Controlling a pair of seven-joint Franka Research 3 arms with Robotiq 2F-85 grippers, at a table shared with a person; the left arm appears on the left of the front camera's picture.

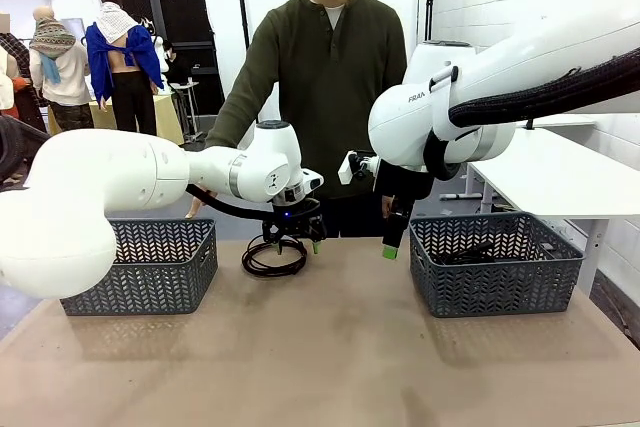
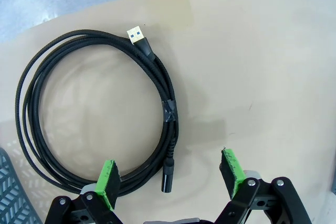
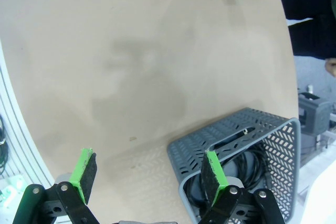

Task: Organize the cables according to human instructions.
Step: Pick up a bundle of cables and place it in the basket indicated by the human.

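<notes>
One cable (image 1: 273, 258), a thin black cord in a loose coil, lies on the table's far middle, in front of the person. In the left wrist view the cable (image 2: 157, 85) shows a gold plug (image 2: 136, 34) and a taped spot. My left gripper (image 1: 293, 238) hovers open just above the coil's right side, and the left gripper (image 2: 170, 174) straddles the cord's black end plug without touching it. My right gripper (image 1: 392, 245) hangs open and empty above the table, left of the right basket. More black cable (image 3: 248, 165) lies inside that basket, beside the right gripper (image 3: 148, 176).
A grey mesh basket (image 1: 150, 265) stands at the table's left and another grey mesh basket (image 1: 497, 269) at its right. The person (image 1: 328, 77) stands at the far edge, one arm down, the other held out toward the left basket. A white table (image 1: 570, 172) is behind on the right.
</notes>
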